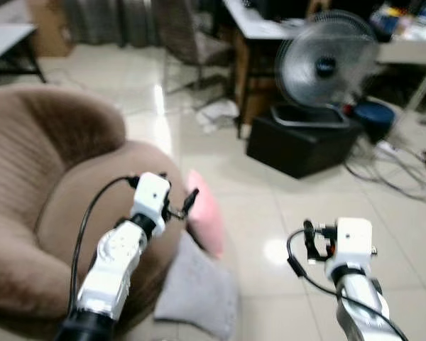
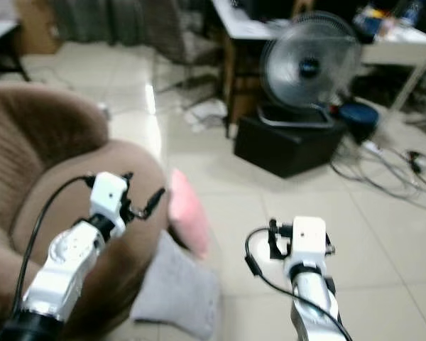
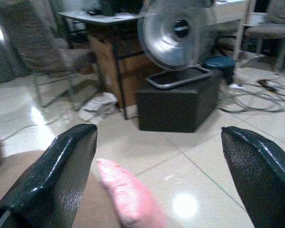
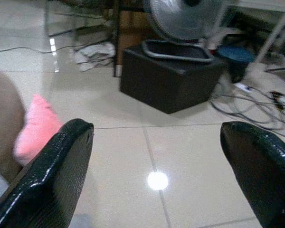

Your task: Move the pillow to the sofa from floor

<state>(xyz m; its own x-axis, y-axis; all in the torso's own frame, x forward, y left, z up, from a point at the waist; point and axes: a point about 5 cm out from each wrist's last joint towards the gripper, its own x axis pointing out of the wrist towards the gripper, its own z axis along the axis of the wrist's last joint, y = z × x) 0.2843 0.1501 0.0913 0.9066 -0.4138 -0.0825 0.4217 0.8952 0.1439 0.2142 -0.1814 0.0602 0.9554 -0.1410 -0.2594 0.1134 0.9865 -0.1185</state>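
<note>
Both sets of jaws stand wide apart and hold nothing: the left gripper is raised over the near edge of the brown sofa, its two black fingers spread with the floor showing between them, and the right gripper hangs over bare tile to the right, equally open and empty. The pink pillow stands on edge on the floor, leaning against the right flank of the sofa, just beyond and slightly right of the left gripper's fingertips; a grey cushion lies on the floor nearer the robot, beside the sofa's base. Farther off, a fan sits on a black box by a desk, with cables trailing over the tiles to the right. Judging by this, the task is at the approach step: the pillow is not yet touched, and the grasp has yet to be made. The next move likely calls for the left gripper to go forward and down until its open fingers straddle the pillow's upper edge, then close on the soft fabric. After that comes a lift up and leftward onto the sofa seat. Since the pillow is limp and propped upright, a shallow pinch may slip or tip it flat, so a deep bite looks wise. The views are somewhat blurred, so the exact gap between fingertips and pillow is hard to judge.
</note>
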